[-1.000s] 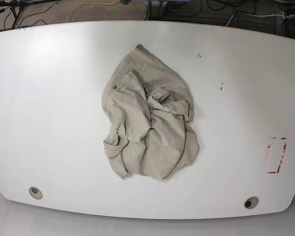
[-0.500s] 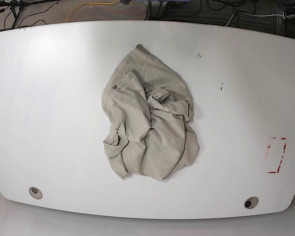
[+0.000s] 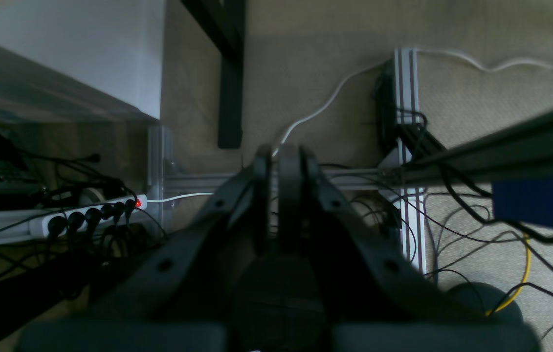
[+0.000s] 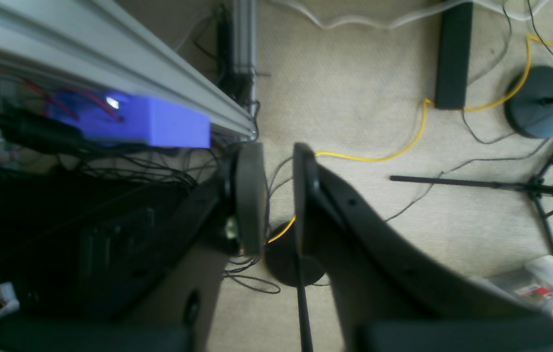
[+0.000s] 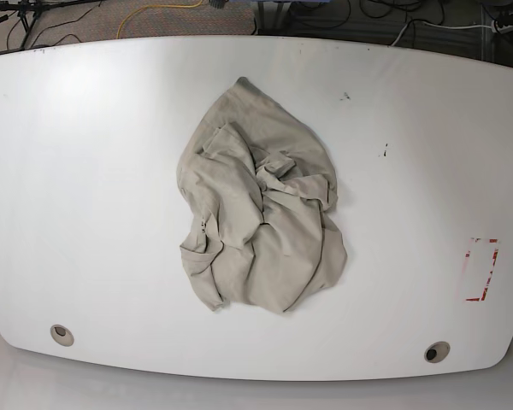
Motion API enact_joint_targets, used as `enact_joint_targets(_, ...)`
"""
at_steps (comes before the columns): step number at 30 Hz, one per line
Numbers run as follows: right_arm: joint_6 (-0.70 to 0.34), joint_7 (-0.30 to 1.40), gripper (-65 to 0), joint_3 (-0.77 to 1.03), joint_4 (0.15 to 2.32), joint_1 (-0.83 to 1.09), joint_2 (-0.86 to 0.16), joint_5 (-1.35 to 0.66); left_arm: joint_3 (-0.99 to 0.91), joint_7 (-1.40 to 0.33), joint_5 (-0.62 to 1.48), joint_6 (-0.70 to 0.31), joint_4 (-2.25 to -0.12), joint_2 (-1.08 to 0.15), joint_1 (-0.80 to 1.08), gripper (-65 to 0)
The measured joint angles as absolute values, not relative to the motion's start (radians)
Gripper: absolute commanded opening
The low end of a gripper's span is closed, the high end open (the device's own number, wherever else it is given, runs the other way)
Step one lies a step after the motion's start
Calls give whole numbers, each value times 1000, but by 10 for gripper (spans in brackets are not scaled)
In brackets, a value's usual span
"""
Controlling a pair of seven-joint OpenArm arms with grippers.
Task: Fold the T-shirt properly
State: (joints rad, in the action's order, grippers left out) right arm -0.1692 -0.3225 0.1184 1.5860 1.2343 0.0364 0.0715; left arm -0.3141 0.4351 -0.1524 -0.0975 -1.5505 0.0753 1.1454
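The beige T-shirt (image 5: 258, 205) lies crumpled in a heap at the middle of the white table (image 5: 85, 171), with nothing touching it. Neither arm shows in the base view. In the left wrist view my left gripper (image 3: 283, 156) hangs over the carpeted floor with its fingers pressed together, holding nothing. In the right wrist view my right gripper (image 4: 276, 156) is also over the floor, off the table; its fingers stand slightly apart with a narrow gap and nothing between them.
A red-marked rectangle (image 5: 481, 270) sits near the table's right edge. Two round cable holes (image 5: 61, 334) (image 5: 436, 351) lie near the front edge. On the floor are a power strip (image 3: 85, 220), a yellow cable (image 4: 393, 146), aluminium frame bars (image 4: 110, 63) and stand bases.
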Motion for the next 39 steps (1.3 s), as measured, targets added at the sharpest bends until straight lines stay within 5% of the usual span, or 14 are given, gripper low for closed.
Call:
enact_joint_targets(18,-172,-263,-554,136,1815,1265,89,71,-315,402,30,-101,-1767,46,1162,-648)
enact_joint_targets(39,-181,-250,-559,118,1918,1213,86,75,-319,368,-12,-102,-1805,13,1044,-647)
